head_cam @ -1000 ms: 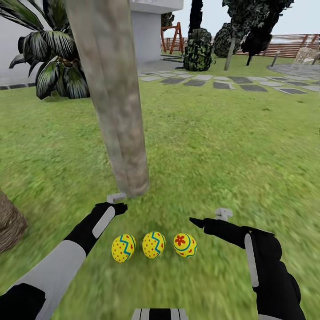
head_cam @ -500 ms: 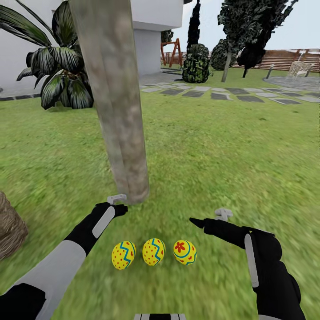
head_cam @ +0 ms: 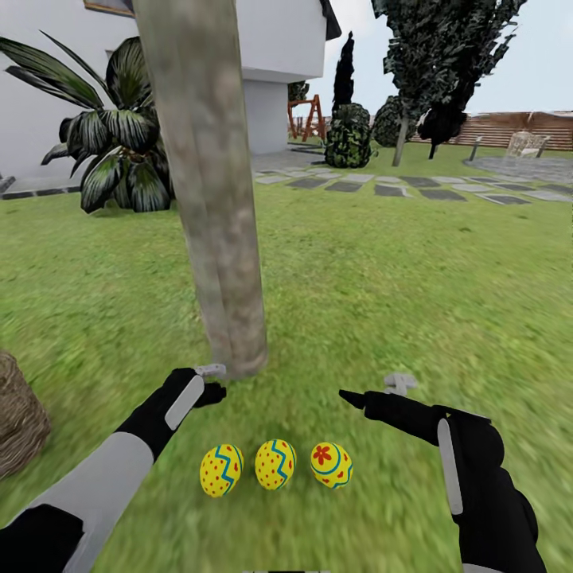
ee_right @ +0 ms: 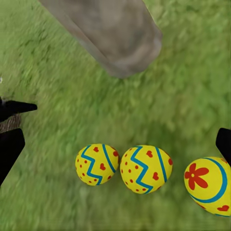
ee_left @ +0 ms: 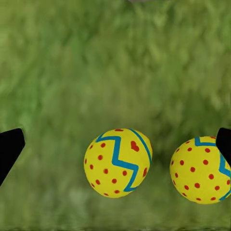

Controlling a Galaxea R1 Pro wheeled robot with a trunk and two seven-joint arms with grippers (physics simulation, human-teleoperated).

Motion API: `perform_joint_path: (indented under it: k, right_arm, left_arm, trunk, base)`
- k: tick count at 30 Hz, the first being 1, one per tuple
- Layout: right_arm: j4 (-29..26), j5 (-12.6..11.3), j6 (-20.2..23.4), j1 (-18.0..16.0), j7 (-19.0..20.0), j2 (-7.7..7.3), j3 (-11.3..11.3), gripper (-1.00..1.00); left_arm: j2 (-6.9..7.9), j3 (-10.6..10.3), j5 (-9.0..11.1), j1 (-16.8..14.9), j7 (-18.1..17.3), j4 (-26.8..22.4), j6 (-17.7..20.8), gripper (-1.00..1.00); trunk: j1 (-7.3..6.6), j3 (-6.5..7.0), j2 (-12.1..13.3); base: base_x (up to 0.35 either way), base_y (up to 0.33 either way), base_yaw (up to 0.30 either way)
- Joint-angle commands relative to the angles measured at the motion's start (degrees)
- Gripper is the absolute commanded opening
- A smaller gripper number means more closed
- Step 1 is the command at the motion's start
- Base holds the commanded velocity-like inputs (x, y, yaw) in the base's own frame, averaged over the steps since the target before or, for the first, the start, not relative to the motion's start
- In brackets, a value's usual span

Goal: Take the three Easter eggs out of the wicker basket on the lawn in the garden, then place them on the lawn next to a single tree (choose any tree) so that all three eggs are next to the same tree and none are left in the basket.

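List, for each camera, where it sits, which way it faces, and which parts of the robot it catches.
Head view: on the head, looking forward and down at the tree, the three Easter eggs, both arms.
Left wrist view: near the left gripper, facing down at lawn; black fingertips at the edges.
Right wrist view: near the right gripper, facing the trunk base; fingertips too.
All views share the eggs.

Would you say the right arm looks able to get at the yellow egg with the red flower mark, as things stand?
Probably yes. The right gripper hangs open just above the yellow egg with the red flower mark, which lies on bare lawn at the row's right end, with nothing between them.
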Motion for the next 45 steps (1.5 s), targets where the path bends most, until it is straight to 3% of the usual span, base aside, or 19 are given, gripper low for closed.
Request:
perform_joint_path:
  k: [1,6,17,41,45]
  right_arm:
    - [-0.05,0.59,0.21,-0.05,0.58,0.06,-0.13,1.00]
    - [-0.05,0.63,0.18,0.01,0.58,0.01,-0.25,1.00]
    - [-0.05,0.67,0.09,0.03,0.58,-0.09,-0.99,1.00]
    - [-0.05,0.87,-0.58,0.46,0.21,-0.20,-1.17,1.00]
    - [-0.05,0.92,-0.74,0.57,0.16,-1.42,-1.28,1.00]
  left_arm:
    - [0.06,-0.39,0.62,-0.05,0.51,2.31,0.35,1.00]
    - [0.01,-0.43,0.72,-0.13,0.65,7.95,0.71,1.00]
    - [0.01,-0.37,0.64,-0.16,1.15,10.22,0.79,1.00]
    - [0.85,-0.49,0.28,0.08,3.90,9.46,0.06,1.00]
    - [1.83,-0.52,0.28,1.43,3.87,9.17,-1.16,1.00]
  trunk:
    - [-0.03,0.18,-0.01]
    - [-0.14,1.06,0.05]
    - [-0.14,1.06,0.05]
    - [-0.76,6.38,0.37]
    - [-0.86,7.27,0.42]
  base:
    - [0.000,0.000,0.000]
    - [0.000,0.000,0.000]
    - [0.000,0.000,0.000]
    - [0.000,0.000,0.000]
    - [0.000,0.000,0.000]
